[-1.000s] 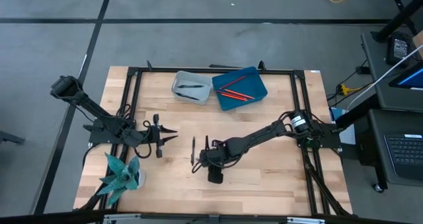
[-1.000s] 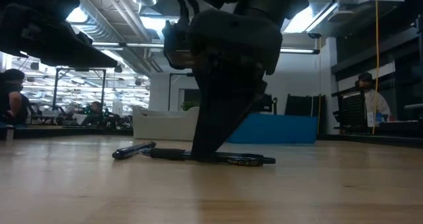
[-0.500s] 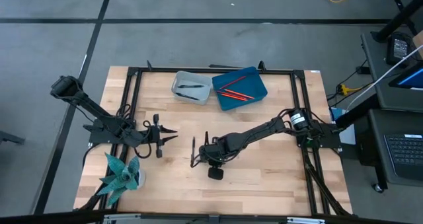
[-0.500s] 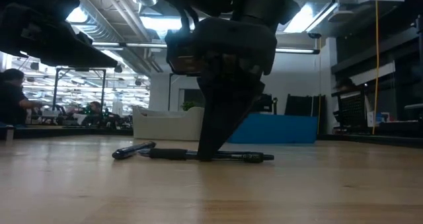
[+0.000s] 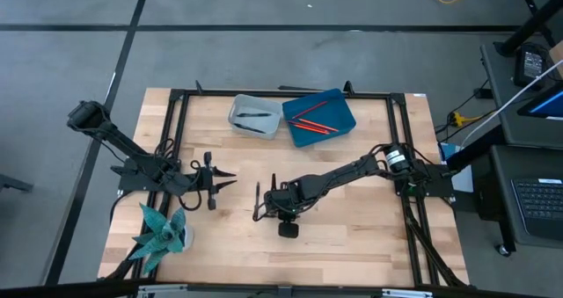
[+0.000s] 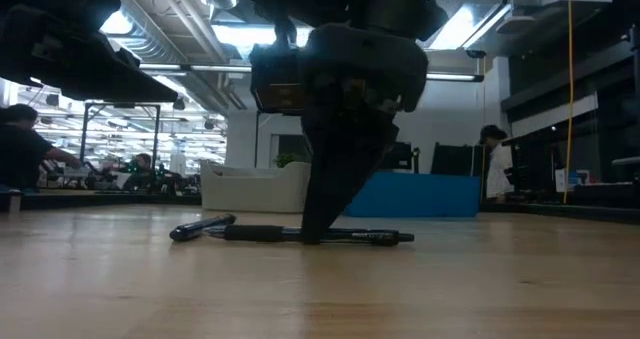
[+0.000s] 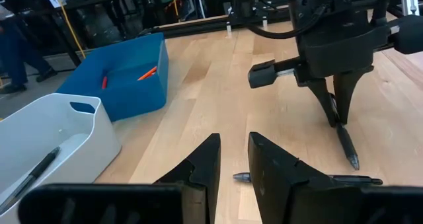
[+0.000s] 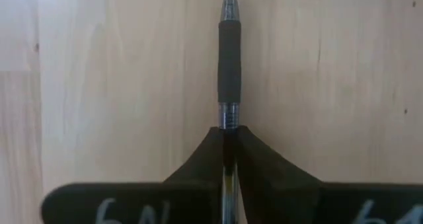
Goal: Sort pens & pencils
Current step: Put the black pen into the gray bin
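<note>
A black pen (image 8: pixel 228 52) lies on the wooden table near its middle, and my right gripper (image 8: pixel 228 135) is shut on it. A second black pen (image 5: pixel 257 201) lies loose on the table just left of that gripper, flat on its side. Farther left my left gripper (image 7: pixel 232 151) hovers open over bare wood, holding nothing. At the far edge a white bin (image 5: pixel 255 115) holds dark pens and a blue bin (image 5: pixel 318 118) holds red pencils (image 5: pixel 310 122). My right gripper pinches the pen's barrel (image 8: pixel 228 115) between its two fingers, about mid-length, just behind the rubber grip sleeve. The fingers (image 6: pixel 322 214) come from above, pointing down and slightly slanted. The pen lies flat on the table (image 6: pixel 300 279) along its whole length.
A teal plant-like ornament (image 5: pixel 163 232) stands at the near left corner. A black frame (image 5: pixel 290 93) runs around the table's edges. People show in the room beyond the table in the low view.
My right gripper has shut its fingers on the pen, barely moving from its place. The pen stays flat on the table.
</note>
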Robot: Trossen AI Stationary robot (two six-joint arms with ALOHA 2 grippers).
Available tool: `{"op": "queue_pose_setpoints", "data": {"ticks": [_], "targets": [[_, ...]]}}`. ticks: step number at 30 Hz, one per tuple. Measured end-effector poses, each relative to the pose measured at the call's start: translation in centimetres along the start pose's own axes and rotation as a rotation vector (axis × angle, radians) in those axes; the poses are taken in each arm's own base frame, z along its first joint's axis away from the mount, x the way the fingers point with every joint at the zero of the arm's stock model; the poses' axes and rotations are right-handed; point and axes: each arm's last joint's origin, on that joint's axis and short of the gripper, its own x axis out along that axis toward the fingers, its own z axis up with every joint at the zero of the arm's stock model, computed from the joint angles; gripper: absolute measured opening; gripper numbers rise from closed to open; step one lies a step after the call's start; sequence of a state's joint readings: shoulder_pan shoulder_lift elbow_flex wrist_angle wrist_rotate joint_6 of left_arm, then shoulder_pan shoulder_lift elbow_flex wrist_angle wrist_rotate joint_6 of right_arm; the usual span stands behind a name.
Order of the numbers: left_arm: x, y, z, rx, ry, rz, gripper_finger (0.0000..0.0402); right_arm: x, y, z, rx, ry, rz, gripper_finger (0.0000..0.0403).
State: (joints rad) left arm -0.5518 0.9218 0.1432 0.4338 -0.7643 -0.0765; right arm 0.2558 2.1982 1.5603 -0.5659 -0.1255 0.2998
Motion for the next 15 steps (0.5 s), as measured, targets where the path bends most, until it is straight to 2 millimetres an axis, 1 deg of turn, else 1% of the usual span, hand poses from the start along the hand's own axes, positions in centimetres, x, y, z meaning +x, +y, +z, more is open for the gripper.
{"op": "queue_pose_setpoints", "data": {"ticks": [4, 6, 8, 12, 15], "targets": [[0.0, 0.0, 0.0, 0.000, 0.000, 0.000, 0.0072, -1.2, 0.4, 0.1, -0.044, 0.012, -0.001, 0.0026], [0.0, 0.0, 0.0, 0.000, 0.000, 0.000, 0.0072, -2.1, 0.8, 0.4, -0.058, -0.024, -0.008, 0.0026], [0.0, 0.0, 0.0, 0.000, 0.000, 0.000, 0.0072, -3.2, 1.1, 0.4, -0.063, -0.040, -0.041, 0.0026], [0.0, 0.0, 0.0, 0.000, 0.000, 0.000, 0.0072, -4.4, 1.8, 0.4, -0.082, -0.078, -0.107, 0.0026], [0.0, 0.0, 0.0, -0.003, -0.004, 0.000, 0.0072, -6.3, 2.6, 0.4, -0.099, -0.137, -0.172, 0.0026]]}}
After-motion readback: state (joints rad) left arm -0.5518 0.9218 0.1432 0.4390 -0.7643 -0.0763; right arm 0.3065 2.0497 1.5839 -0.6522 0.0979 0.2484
